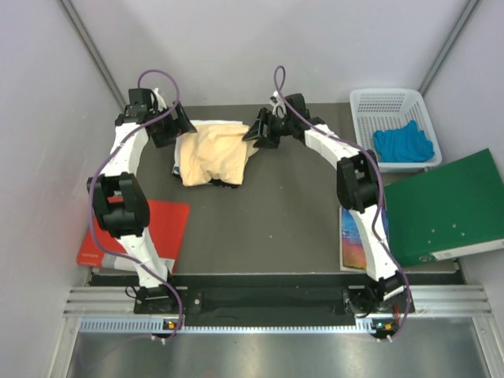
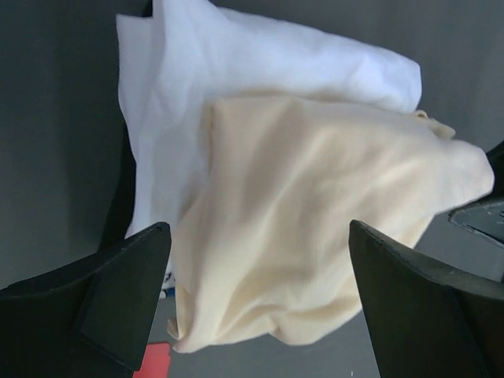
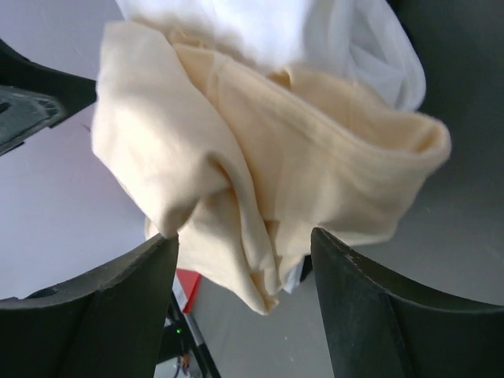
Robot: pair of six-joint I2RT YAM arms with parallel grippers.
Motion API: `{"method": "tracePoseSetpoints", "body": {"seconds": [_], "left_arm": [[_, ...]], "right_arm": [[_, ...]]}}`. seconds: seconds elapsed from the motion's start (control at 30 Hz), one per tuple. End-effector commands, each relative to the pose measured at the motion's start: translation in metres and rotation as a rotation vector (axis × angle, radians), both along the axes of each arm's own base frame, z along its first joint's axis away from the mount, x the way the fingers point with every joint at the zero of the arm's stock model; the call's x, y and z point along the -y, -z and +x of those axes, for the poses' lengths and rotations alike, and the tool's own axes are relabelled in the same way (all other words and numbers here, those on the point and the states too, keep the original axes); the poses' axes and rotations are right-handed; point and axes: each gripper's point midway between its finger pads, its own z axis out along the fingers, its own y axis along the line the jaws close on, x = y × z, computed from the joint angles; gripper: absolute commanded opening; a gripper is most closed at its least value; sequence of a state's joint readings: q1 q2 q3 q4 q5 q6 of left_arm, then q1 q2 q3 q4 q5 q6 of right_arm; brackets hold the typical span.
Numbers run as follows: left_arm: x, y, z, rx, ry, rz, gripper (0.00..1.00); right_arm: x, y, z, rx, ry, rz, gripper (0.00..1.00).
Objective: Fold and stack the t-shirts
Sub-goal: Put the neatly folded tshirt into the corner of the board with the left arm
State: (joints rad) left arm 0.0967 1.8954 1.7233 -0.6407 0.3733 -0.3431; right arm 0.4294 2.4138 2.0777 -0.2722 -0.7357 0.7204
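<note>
- The left pincer [image 2: 256, 232] stands wide open, its two dark fingers [image 2: 118, 291] spread apart with nothing clamped between them.
- Straight ahead of that pincer lies the peach-yellow t-shirt [image 2: 315, 220], crumpled into a loose bundle on the dark desk [image 1: 291, 205].
- The white t-shirt [image 2: 236, 63] lies under the peach one. It shows beyond the peach one on the side away from the left pincer, and along the side of that pincer's left finger.
- The right pincer [image 3: 242, 236] is open as well. A rumpled fold of the peach-yellow cloth reaches into the gap between its fingers, and I cannot tell whether it touches them.
- From above, the two pincers face each other across the bundle, one at each side and both close to the cloth.
- Well behind the right pincer, a white basket [image 1: 390, 126] holds a blue cloth [image 1: 403, 143].
- A green folder [image 1: 445, 209] lies far back from the right pincer beside its arm, partly over a colourful book [image 1: 354, 240].
- A red book [image 1: 161, 232] lies well back from the left pincer, by that arm's lower part.
</note>
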Motion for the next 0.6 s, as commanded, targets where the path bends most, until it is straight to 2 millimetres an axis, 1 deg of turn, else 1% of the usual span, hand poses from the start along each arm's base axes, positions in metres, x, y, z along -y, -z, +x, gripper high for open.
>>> {"method": "tracePoseSetpoints", "body": {"seconds": [0.0, 0.03, 0.07, 0.1, 0.13, 0.17, 0.2, 0.23, 0.27, 0.3, 0.33, 0.37, 0.43, 0.47, 0.5, 0.53, 0.57], "left_arm": [[-0.013, -0.017, 0.035, 0.084, -0.051, 0.043, 0.99], [-0.013, -0.014, 0.038, 0.078, -0.05, 0.041, 0.99], [-0.011, -0.006, 0.042, 0.062, -0.041, 0.031, 0.99], [-0.01, -0.008, 0.046, 0.071, -0.032, 0.028, 0.99], [-0.009, -0.004, 0.048, 0.062, -0.03, 0.023, 0.99], [-0.008, 0.003, 0.05, 0.047, -0.023, 0.015, 0.99], [-0.007, 0.004, 0.051, 0.048, -0.016, 0.01, 0.98], [-0.004, 0.007, 0.052, 0.045, -0.007, 0.001, 0.91], [0.001, 0.008, 0.054, 0.054, 0.02, -0.026, 0.85], [0.003, 0.008, 0.055, 0.06, 0.031, -0.034, 0.78], [0.006, 0.008, 0.056, 0.061, 0.037, -0.042, 0.68], [0.007, 0.014, 0.057, 0.051, 0.042, -0.049, 0.53], [0.009, 0.014, 0.059, 0.045, 0.052, -0.062, 0.41], [0.01, 0.019, 0.061, 0.036, 0.059, -0.066, 0.31], [0.012, 0.017, 0.062, 0.041, 0.072, -0.077, 0.27], [0.013, 0.015, 0.063, 0.045, 0.078, -0.081, 0.22], [0.014, 0.012, 0.064, 0.054, 0.078, -0.083, 0.09]], "right_arm": [[-0.022, -0.048, 0.018, 0.082, 0.015, 0.129, 0.68], [-0.023, -0.049, 0.02, 0.083, 0.024, 0.135, 0.68], [-0.024, -0.049, 0.022, 0.083, 0.031, 0.139, 0.68], [-0.026, -0.054, 0.023, 0.09, 0.034, 0.153, 0.68], [-0.027, -0.053, 0.025, 0.085, 0.038, 0.154, 0.68], [-0.03, -0.048, 0.025, 0.077, 0.035, 0.153, 0.68], [-0.033, -0.053, 0.026, 0.083, 0.033, 0.163, 0.67], [-0.035, -0.052, 0.025, 0.075, 0.032, 0.16, 0.66], [-0.038, -0.047, 0.025, 0.065, 0.03, 0.159, 0.61], [-0.041, -0.051, 0.025, 0.067, 0.028, 0.168, 0.58], [-0.042, -0.049, 0.025, 0.061, 0.027, 0.168, 0.56], [-0.044, -0.045, 0.024, 0.053, 0.027, 0.165, 0.56], [-0.044, -0.043, 0.025, 0.039, 0.032, 0.164, 0.55], [-0.045, -0.039, 0.025, 0.033, 0.031, 0.161, 0.5], [-0.046, -0.039, 0.025, 0.029, 0.032, 0.161, 0.44], [-0.046, -0.038, 0.025, 0.025, 0.033, 0.161, 0.35], [-0.047, -0.037, 0.025, 0.024, 0.034, 0.162, 0.23]]}}
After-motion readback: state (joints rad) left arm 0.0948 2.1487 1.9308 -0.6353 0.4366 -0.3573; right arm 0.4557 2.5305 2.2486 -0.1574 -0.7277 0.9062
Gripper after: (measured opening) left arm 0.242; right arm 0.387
